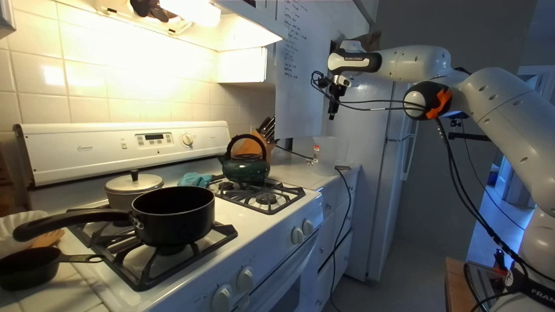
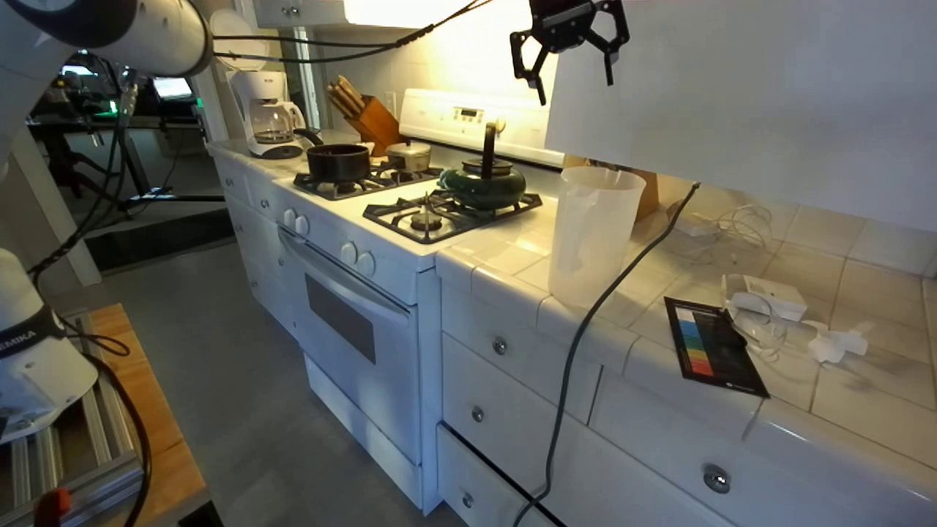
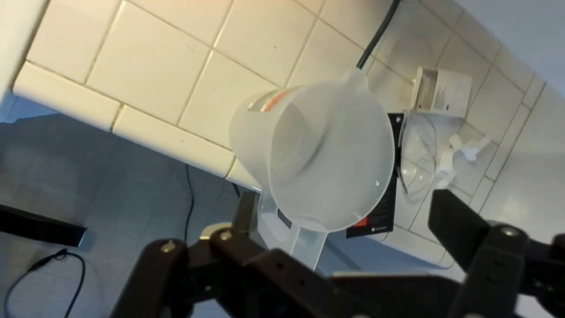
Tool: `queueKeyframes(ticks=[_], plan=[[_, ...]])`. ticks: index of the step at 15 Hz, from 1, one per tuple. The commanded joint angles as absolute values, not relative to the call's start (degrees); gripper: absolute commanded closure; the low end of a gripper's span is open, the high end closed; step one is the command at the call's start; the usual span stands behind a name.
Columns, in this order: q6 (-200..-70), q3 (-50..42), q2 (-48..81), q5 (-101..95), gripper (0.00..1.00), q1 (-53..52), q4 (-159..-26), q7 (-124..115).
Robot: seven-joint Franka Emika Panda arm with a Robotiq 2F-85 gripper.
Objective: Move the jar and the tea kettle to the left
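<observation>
The jar is a tall translucent white plastic pitcher with a handle [image 2: 594, 238], upright on the tiled counter beside the stove. It shows faintly in an exterior view [image 1: 333, 154] and from above in the wrist view [image 3: 331, 154]. The tea kettle [image 2: 483, 187], dark green with an arched black handle, sits on the back burner grate; it also shows in an exterior view [image 1: 246, 170]. It is out of the wrist view. My gripper [image 2: 576, 92] is open and empty, well above the jar. In the wrist view the jar's rim and handle lie between and beyond the fingers [image 3: 344, 198].
A black long-handled pot [image 1: 173, 216] and a grey lidded pot [image 1: 134, 189] stand on the other burners. A white hanging panel [image 2: 739, 95] is close to the gripper. A cable [image 2: 578, 344] runs past the jar. A colour card [image 2: 714, 348] lies on the counter.
</observation>
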State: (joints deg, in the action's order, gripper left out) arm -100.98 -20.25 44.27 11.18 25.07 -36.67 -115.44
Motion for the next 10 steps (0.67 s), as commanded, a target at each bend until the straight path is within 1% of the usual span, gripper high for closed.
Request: queueKeyframes(ticks=[1,10], plan=[[-102.3,-17.6,43.5,11.8,0.0,23.7,-37.8,-106.4],[-102.5,-10.7,43.4,11.5,0.0,17.1,-43.8,-85.8]])
